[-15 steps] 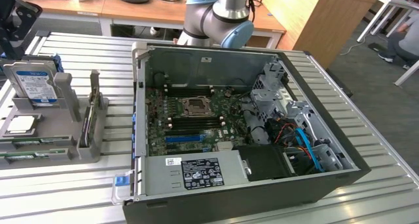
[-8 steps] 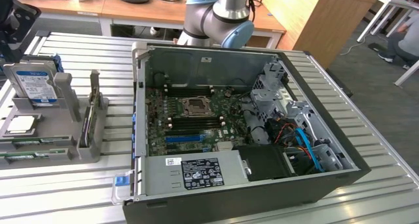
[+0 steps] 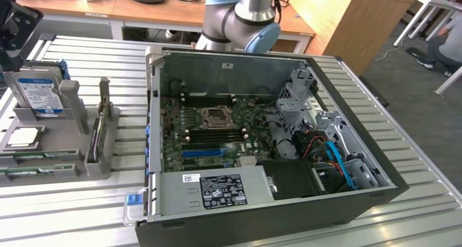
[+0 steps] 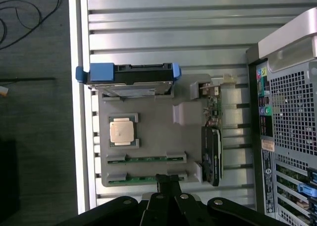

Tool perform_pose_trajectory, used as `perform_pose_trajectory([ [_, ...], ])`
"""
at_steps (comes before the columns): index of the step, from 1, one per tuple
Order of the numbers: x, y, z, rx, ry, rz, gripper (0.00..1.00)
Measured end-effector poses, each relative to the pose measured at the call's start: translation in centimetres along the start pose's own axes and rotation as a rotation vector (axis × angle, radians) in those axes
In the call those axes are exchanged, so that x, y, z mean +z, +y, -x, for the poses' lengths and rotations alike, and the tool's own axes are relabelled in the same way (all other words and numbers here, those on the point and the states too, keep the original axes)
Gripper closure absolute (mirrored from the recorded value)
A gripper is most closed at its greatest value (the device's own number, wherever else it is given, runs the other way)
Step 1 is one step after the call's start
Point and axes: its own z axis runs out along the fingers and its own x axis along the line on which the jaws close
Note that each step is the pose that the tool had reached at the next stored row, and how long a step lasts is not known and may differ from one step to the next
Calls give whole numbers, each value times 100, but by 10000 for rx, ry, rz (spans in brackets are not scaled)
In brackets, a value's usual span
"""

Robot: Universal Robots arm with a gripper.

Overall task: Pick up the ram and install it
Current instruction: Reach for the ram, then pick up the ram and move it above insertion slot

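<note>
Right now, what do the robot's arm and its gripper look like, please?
The arm is a silver-grey metal tube with rounded joints and light blue caps. The gripper is black: flat linked bars joined by shiny round pins, narrowing to a slim black tip.

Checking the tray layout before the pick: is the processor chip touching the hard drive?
Apart. The wrist view shows bare grey tray between the processor chip and the hard drive.
</note>
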Motion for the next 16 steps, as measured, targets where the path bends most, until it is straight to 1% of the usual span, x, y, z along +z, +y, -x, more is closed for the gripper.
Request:
perform_pose_trajectory([
  [5,-1,-31,-3,0,0,0,89],
  [16,-2,-32,-2,0,0,0,89],
])
